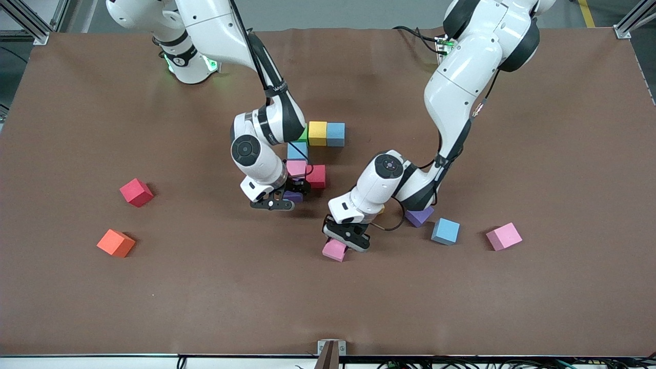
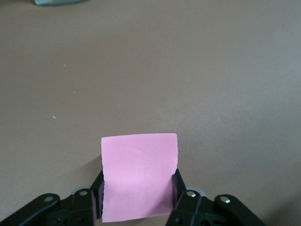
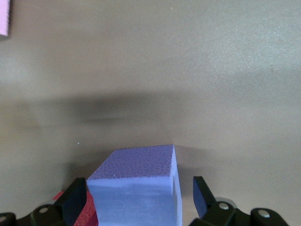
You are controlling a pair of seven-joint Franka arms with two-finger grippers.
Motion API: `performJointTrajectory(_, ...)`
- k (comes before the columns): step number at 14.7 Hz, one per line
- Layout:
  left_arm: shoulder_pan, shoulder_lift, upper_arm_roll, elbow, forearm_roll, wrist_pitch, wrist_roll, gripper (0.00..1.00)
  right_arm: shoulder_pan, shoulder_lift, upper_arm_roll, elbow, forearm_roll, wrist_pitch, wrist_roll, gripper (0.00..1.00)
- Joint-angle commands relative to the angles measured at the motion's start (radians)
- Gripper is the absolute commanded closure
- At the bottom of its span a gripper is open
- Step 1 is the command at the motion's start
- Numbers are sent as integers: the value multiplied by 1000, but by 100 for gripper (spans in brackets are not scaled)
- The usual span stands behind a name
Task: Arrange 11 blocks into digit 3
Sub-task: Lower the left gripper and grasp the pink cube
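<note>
The partly built figure lies mid-table: a green cube (image 1: 304, 135) half hidden by the right arm, a yellow cube (image 1: 318, 133), a light blue cube (image 1: 335, 134), a second light blue cube (image 1: 297, 151), a pink cube (image 1: 296, 167) and a red cube (image 1: 316, 176). My right gripper (image 1: 291, 191) (image 3: 138, 188) is open around a purple cube (image 1: 294, 197) (image 3: 136, 162) set against the figure's near end, with a gap at one finger. My left gripper (image 1: 342, 243) (image 2: 139, 181) is shut on another pink cube (image 1: 333, 251) (image 2: 139, 165), low over the table.
Loose cubes lie toward the left arm's end: purple (image 1: 419, 217), light blue (image 1: 445, 231), pink (image 1: 504, 236). Toward the right arm's end lie a red cube (image 1: 136, 192) and the orange cube (image 1: 116, 243). The red figure cube edge (image 3: 87, 214) shows beside the right fingers.
</note>
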Motion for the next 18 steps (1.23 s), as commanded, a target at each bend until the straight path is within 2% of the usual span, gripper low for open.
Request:
performJointTrajectory(1,31,-28,1,-12,26,-8,-6,68,14,-24,-2,-18,14,1,23,0)
performJointTrajectory(3,36,-50,-1,-29,12,-31,-23,73,14,-23,-2,-14,16,1,33,0)
performJointTrajectory(5,46,-74,-5,-29,12,-114,-113,79,15,-23,0,-4,14,1,38,0)
performJointTrajectory(10,34,-177,-39,-26,12,-397,-404,85,14,-23,0,5,16,1,49,0)
performJointTrajectory(14,29,-224,-56,-24,12,-576,-833,85,8,-23,1,14,16,0,44,0)
performJointTrajectory(18,37,-225,-79,-23,11,-622,-1299,85,3,-24,0,16,16,-2,40,0)
